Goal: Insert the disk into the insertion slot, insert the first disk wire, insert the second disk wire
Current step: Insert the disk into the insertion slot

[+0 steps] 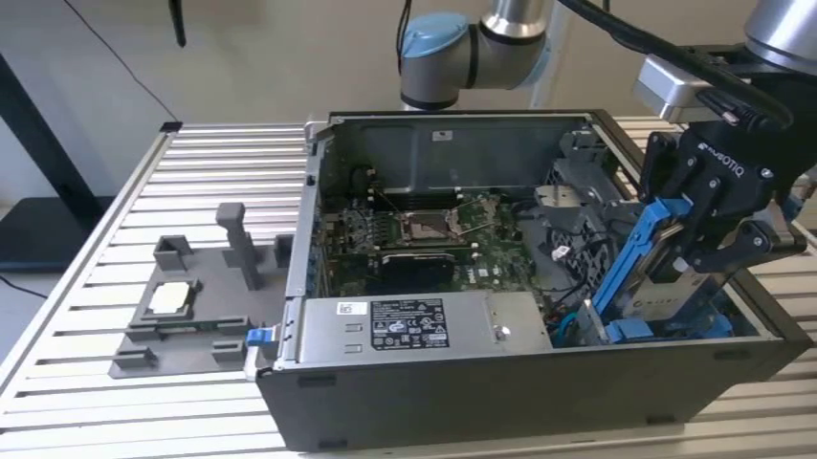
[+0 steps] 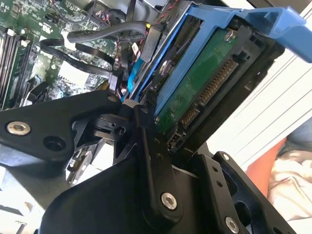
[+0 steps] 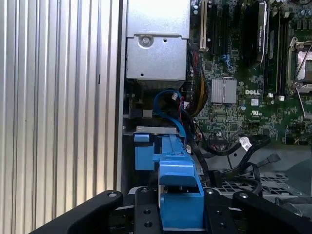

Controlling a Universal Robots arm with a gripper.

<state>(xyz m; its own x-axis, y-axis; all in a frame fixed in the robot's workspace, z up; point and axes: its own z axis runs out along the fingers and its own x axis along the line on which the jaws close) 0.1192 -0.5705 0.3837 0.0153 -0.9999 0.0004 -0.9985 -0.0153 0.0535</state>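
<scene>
I hang over a ribbed aluminium table (image 1: 205, 163) with a pale wall behind it. On the table sits an open black computer case (image 1: 511, 402), and beside it, toward the exterior view's left, a grey fixture tray (image 1: 179, 330). Inside the case lie the green motherboard (image 1: 428, 234) and the grey power supply (image 1: 396, 330), with black cables (image 3: 243, 151) looping past the board. The disk (image 1: 642, 263) stands in the case's corner at the exterior view's right. Its long axis is steeply upright, the top leaning toward that same side. Its lower end is down among the blue tabs of the insertion slot (image 1: 683, 328), not seated flat. In the second wrist view its green circuit-board face and connector row (image 2: 204, 83) show inside the blue carrier. My gripper (image 1: 699, 251) is closed on the disk, the jaws apart only by its width and pressing the carrier from both sides.
</scene>
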